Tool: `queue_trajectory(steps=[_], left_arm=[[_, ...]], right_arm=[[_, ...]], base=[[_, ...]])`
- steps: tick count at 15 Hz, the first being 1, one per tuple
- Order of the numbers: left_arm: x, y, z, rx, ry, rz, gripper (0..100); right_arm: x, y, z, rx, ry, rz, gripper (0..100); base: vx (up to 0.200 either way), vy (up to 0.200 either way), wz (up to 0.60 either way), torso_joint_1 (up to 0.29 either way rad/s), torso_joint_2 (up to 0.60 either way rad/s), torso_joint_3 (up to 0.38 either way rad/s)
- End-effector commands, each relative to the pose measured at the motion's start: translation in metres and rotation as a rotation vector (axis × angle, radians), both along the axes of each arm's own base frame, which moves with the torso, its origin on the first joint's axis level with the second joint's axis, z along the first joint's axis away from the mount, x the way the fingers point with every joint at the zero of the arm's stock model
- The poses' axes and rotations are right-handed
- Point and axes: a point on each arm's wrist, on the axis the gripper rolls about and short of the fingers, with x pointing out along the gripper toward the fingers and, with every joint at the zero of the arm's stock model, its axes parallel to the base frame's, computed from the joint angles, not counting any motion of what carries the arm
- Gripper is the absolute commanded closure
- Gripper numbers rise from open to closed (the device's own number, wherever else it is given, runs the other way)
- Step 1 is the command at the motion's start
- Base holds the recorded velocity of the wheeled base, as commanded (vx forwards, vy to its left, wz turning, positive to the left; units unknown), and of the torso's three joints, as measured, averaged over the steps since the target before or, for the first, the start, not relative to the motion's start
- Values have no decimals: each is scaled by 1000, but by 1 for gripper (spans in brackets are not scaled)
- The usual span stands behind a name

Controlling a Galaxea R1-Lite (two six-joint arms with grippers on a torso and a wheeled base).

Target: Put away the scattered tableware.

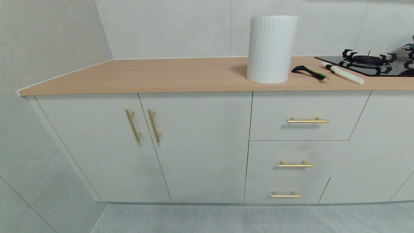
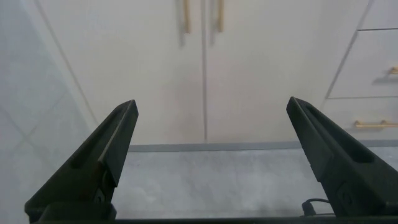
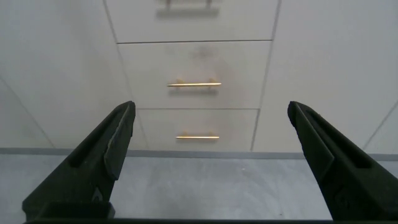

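On the counter (image 1: 145, 76), a black tool (image 1: 309, 71) and a cream tool (image 1: 344, 73) are laid beside the holder (image 1: 271, 48). Both are judged light and stiff, best pinched mid-handle. The jaws of the left gripper (image 2: 211, 104) and right gripper (image 3: 211, 106) are spread, empty.

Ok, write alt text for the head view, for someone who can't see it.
A white ribbed holder stands on a wooden counter, with a black utensil and a white utensil lying beside it, toward a gas hob. Below, two doors and three drawers are shut, each with a gold handle.
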Motion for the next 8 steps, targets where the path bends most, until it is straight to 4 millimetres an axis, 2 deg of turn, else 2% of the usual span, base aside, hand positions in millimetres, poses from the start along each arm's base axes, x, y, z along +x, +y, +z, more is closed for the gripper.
queue_trajectory(steps=[1, 3, 8], left_arm=[[0, 0, 0, 0, 1, 1, 0], [0, 0, 0, -2, 1, 1, 0], [0, 0, 0, -2, 1, 1, 0]], right_arm=[[0, 0, 0, 0, 1, 0, 0], [0, 0, 0, 1, 1, -1, 0], [0, 0, 0, 1, 1, -3, 0]], base=[[0, -200, 0, -2, -2, -2], [0, -200, 0, 0, 2, 5], [0, 0, 0, 0, 0, 0]])
